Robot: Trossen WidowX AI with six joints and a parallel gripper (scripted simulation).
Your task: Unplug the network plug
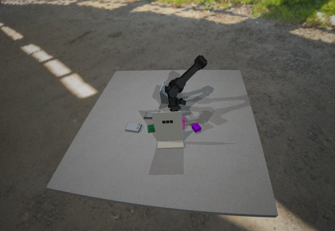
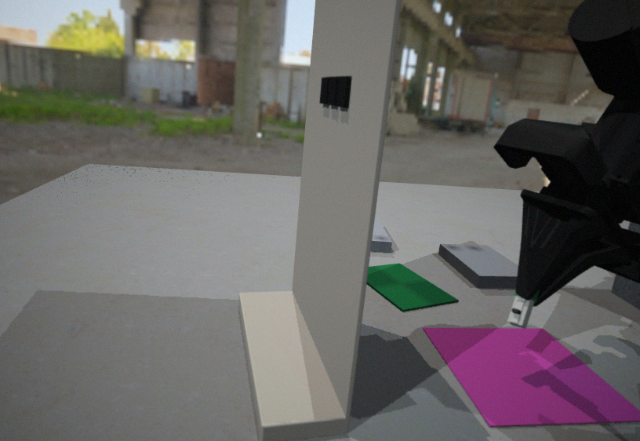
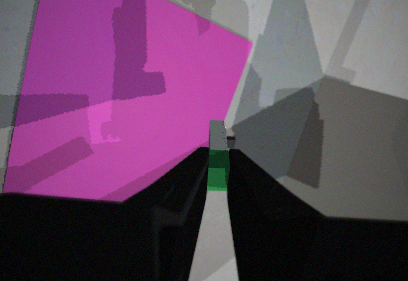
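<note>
My gripper (image 2: 525, 299) (image 3: 218, 158) points down and is shut on the network plug (image 2: 521, 314) (image 3: 217, 136), a small pale grey plug with a green back part. The plug's tip hangs just at the far edge of the magenta marked square (image 2: 517, 374) (image 3: 125, 75) (image 1: 183, 123), close above the table; I cannot tell if it touches. A green marked square (image 2: 408, 286) (image 1: 150, 128) lies a little further left. The upright panel (image 1: 167, 130) (image 2: 346, 193) with its three dark sockets (image 1: 167, 121) (image 2: 335, 91) stands in front of them. In the top view the panel hides my fingers.
Two flat grey plates (image 1: 133, 127) (image 1: 148, 114) lie left of the panel; one grey plate (image 2: 478, 263) is just behind my gripper. A purple block (image 1: 196, 127) sits right of the panel. The arm's base (image 1: 175, 100) stands behind on the table (image 1: 108, 155).
</note>
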